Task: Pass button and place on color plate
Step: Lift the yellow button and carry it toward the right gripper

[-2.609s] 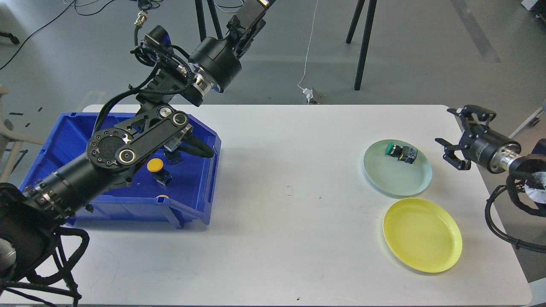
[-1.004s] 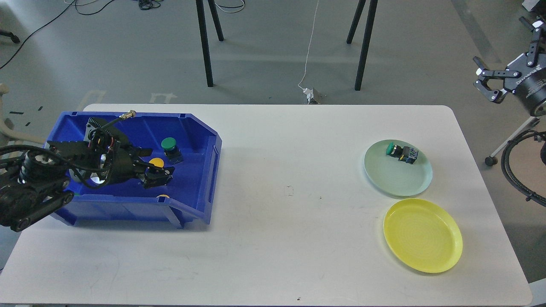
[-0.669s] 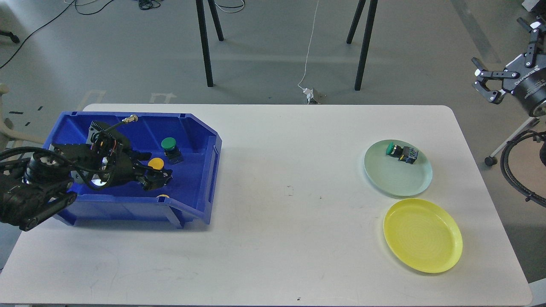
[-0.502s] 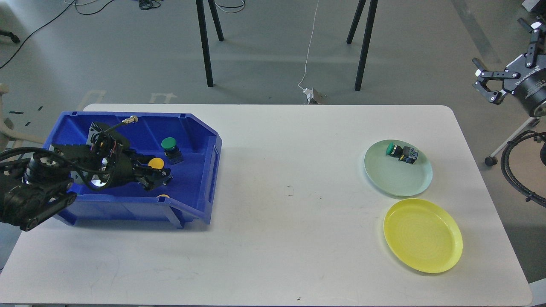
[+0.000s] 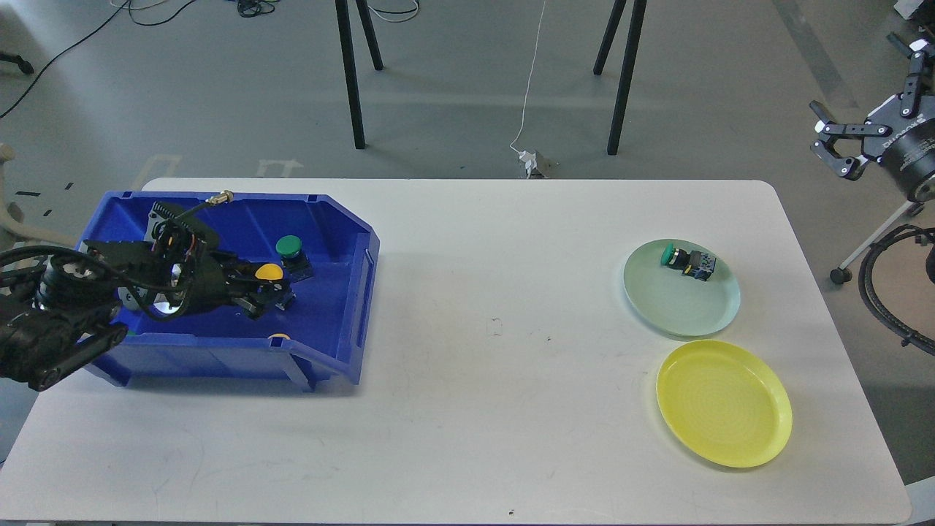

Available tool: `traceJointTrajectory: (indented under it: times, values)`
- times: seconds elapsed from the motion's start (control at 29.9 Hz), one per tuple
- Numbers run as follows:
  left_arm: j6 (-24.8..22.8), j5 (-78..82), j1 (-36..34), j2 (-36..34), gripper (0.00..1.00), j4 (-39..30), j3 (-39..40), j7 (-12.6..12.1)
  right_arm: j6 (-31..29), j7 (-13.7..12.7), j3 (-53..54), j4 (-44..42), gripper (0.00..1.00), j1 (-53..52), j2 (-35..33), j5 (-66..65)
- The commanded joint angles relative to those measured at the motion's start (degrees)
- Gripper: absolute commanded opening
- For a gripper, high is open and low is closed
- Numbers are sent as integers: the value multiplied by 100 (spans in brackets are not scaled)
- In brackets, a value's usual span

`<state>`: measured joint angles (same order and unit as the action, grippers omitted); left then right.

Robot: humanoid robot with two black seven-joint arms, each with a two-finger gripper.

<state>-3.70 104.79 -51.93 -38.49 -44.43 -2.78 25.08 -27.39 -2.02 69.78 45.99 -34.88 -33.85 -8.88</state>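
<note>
My left gripper [image 5: 267, 291] reaches into the blue bin [image 5: 343, 307] and is shut on a yellow-capped button [image 5: 269, 272]. A green-capped button [image 5: 290, 247] stands just behind it in the bin. Another yellow cap [image 5: 277, 337] shows at the bin's front wall. A green button [image 5: 685, 260] lies on the pale green plate [image 5: 676, 310] at the right. The yellow plate [image 5: 723, 402] in front of it holds nothing. My right gripper [image 5: 833, 150] is open, raised beyond the table's right edge.
The white table [image 5: 475, 365] spans the view. Black stand legs [image 5: 350, 73] and cables are on the floor behind it. A white stand base [image 5: 873, 241] is off the table's right edge.
My left gripper has moved down into the bin and closed on the yellow-capped button. The right arm has risen at the far right.
</note>
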Motion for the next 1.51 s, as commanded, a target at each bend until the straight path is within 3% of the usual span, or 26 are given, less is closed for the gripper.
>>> traceJointTrajectory:
  times: [0.0,0.2,0.37,0.54,0.6,0.77,0.94,1.2,1.47]
  values:
    - [-17,6,-203,-544,32,-547,14,59,-3,0,0,15,99,-2,-25,0]
    - [-70,-72,-756,-1652,32,-1840,128,41,-3,-9,0,33,99,7,-52,0]
    - [-26,-423,-1012,-1759,32,-2456,803,41,49,-17,0,225,99,60,-43,9]
    - [27,-1073,-942,-1005,32,-2615,1902,6,672,0,0,1269,98,560,45,9]
    - [70,-1276,-924,-732,31,-2597,1983,-3,770,0,-17,1692,98,780,71,9]
    - [711,-1505,-872,59,28,-2562,1974,-20,823,-35,-44,2379,98,1053,510,-17]
    - [967,-1505,-582,824,28,-2448,1983,-240,867,-53,-631,3011,98,1194,660,-52]
    - [1152,-1496,-309,1536,28,-2079,1983,-258,1034,-17,-1002,3206,90,1159,1406,-368]
    - [1196,-1488,-300,1686,29,-2008,1983,-293,1034,0,-1160,3197,82,1123,2048,-905]
